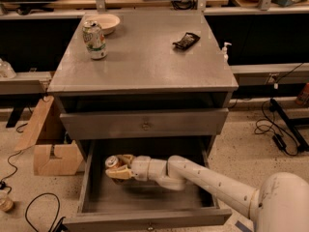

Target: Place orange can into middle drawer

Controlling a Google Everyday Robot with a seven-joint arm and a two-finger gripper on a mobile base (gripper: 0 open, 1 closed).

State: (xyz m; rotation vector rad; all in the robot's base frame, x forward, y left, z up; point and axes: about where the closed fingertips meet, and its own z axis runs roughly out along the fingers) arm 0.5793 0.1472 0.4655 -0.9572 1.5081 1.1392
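Cream gripper [119,171] inside grey middle drawer [145,198], clasping orange can [112,162], silver top.

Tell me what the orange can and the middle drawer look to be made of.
The orange can: likely metal, going by its silvery top. The middle drawer: matte grey, painted metal or laminate; can't tell. The claw holds the can inside the drawer.
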